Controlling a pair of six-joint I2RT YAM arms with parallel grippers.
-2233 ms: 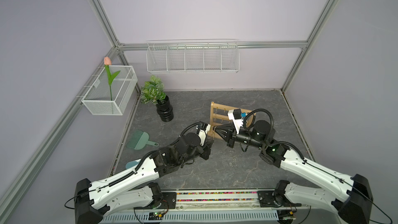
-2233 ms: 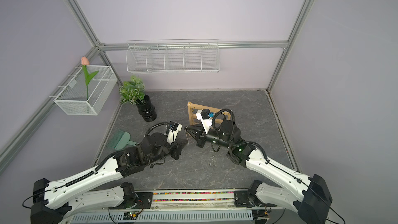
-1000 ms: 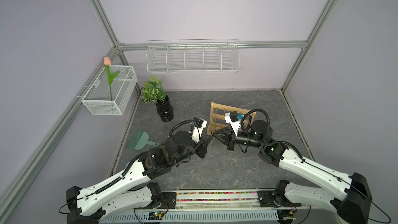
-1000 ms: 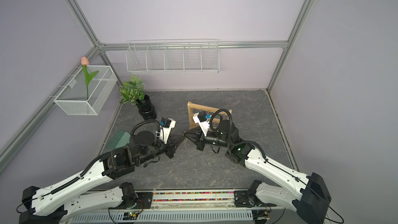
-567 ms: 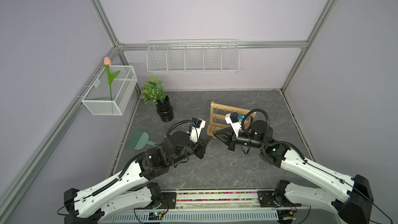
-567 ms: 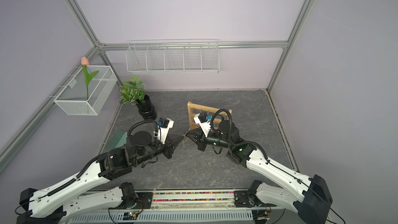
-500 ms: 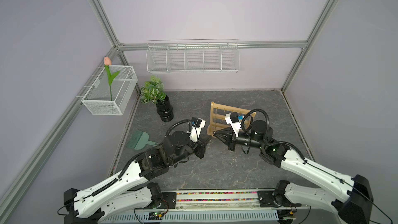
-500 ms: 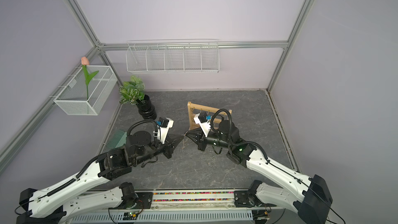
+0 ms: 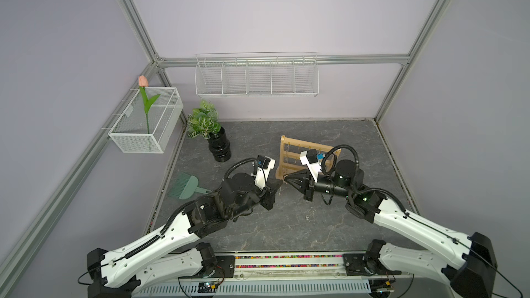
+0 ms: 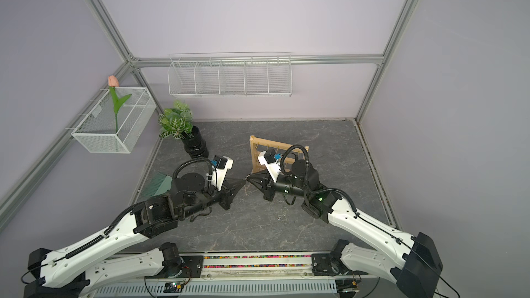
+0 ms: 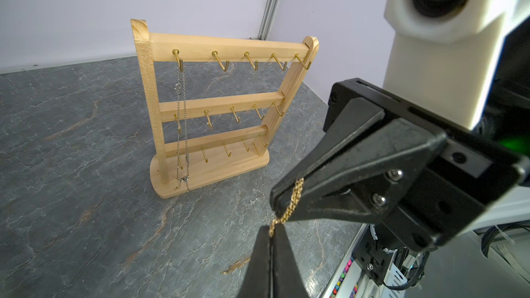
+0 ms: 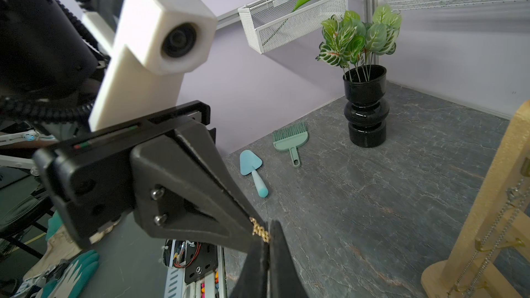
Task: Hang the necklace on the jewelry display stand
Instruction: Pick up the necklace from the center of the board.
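Where they meet near the jewelry display stand (image 11: 226, 48), the left gripper (image 11: 271, 233) and the right gripper (image 11: 279, 204) each pinch the gold necklace (image 11: 295, 193), tips nearly touching.

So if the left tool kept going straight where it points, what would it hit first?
Most likely the right tool: its tip faces the left tool head-on, almost touching, with a gold necklace pinched by both.
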